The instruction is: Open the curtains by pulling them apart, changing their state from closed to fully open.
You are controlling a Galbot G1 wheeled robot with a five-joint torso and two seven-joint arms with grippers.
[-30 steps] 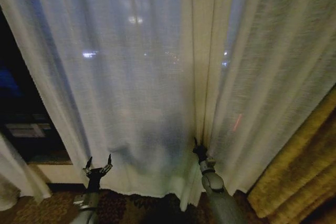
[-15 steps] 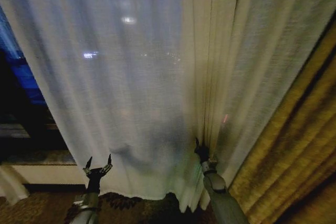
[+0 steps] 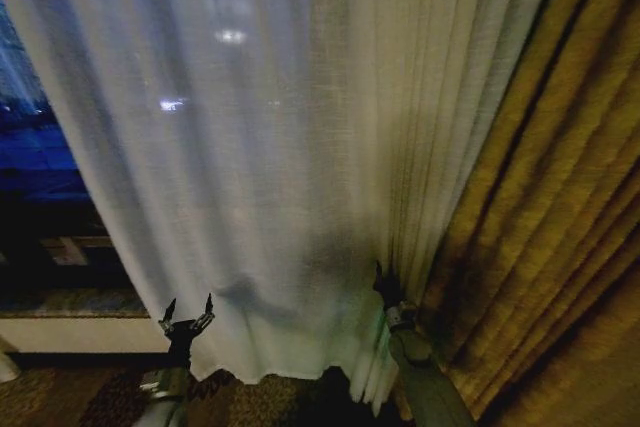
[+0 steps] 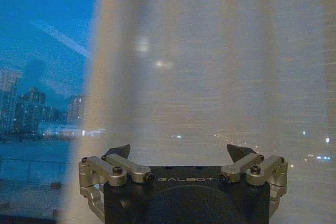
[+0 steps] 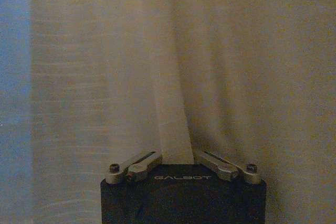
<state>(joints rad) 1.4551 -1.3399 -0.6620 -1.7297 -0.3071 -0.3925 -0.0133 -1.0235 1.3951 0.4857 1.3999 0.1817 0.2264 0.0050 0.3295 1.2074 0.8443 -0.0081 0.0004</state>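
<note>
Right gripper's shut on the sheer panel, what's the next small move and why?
Probably keep drawing the right gripper toward the robot's right. It is shut on a fold of the sheer off-white pleated curtain, which hangs spread beside the golden-brown drape. The left gripper hangs open, holding nothing.

The left gripper point(image 3: 188, 309) is a black, two-pronged claw with thin dark fingers point(image 3: 208, 304) ending in pointed tips, set on a slim dark wrist with a grey-silver section below it. From its wrist camera, the left gripper point(image 4: 180, 153) has a matte black block body stamped "GALBOT" in small pale letters, flanked by silver metal linkage bars fastened with dark hex screws and black triangular fingertips point(image 4: 240, 152) above them. The right gripper point(image 3: 380, 282) is black and narrow, mounted on a rounded grey forearm with a silver ring joint. Close up, the right gripper point(image 5: 177, 156) has the same black lettered block and grey screwed linkage bars.
</note>
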